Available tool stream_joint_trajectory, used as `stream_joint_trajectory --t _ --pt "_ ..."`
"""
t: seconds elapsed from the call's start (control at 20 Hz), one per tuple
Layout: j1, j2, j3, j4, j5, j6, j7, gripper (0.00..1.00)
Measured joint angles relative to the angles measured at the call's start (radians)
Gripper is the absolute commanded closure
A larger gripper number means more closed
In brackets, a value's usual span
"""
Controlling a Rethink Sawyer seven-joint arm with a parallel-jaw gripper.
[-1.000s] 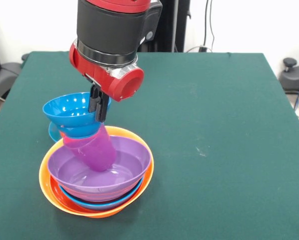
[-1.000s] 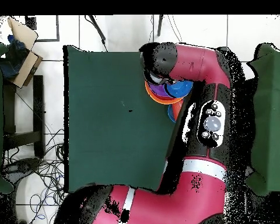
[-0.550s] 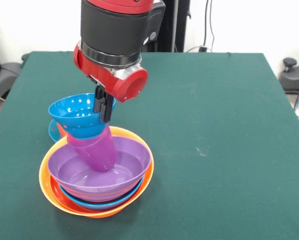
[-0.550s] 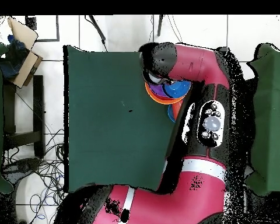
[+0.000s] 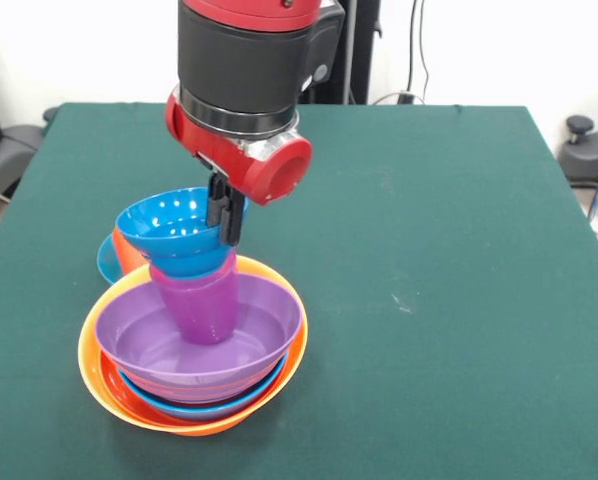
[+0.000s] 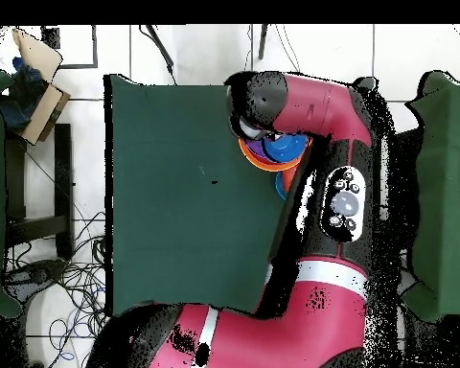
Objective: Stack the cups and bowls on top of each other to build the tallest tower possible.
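The gripper (image 5: 225, 222) pinched the blue bowl's (image 5: 174, 238) rim, that bowl seated in the purple cup (image 5: 197, 305) standing inside the nested tower (image 5: 194, 350), and letting go off-centre could have tipped the cup over.

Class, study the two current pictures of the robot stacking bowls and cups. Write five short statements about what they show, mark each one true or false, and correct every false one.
1. The purple cup stands inside the purple bowl. True.
2. A blue bowl sits on top of the purple cup. True.
3. The hand is far from the stack, over bare table. False: it is at the blue bowl's rim, shut on it.
4. The yellow-orange bowl is the topmost piece. False: it is the outermost, lowest one.
5. The table is covered in green. True.
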State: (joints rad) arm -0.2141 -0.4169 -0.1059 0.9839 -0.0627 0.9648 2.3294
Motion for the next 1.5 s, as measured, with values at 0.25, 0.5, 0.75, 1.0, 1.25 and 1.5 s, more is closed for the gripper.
stream_joint_trajectory --t 0.25,0.5,0.75,1.0,1.25,1.5 --pt "0.018 0.000 -0.005 0.002 0.000 0.000 0.000 1.00" --pt "0.037 0.000 -0.012 0.004 0.000 0.000 0.000 1.00" --pt "0.043 0.001 -0.022 0.004 -0.001 0.000 0.000 1.00" --pt "0.047 0.007 -0.048 0.004 -0.002 0.000 0.000 1.00" --pt "0.054 0.024 -0.087 0.004 -0.009 0.000 0.000 1.00" --pt "0.060 0.037 -0.113 0.004 -0.020 0.000 0.000 1.00"
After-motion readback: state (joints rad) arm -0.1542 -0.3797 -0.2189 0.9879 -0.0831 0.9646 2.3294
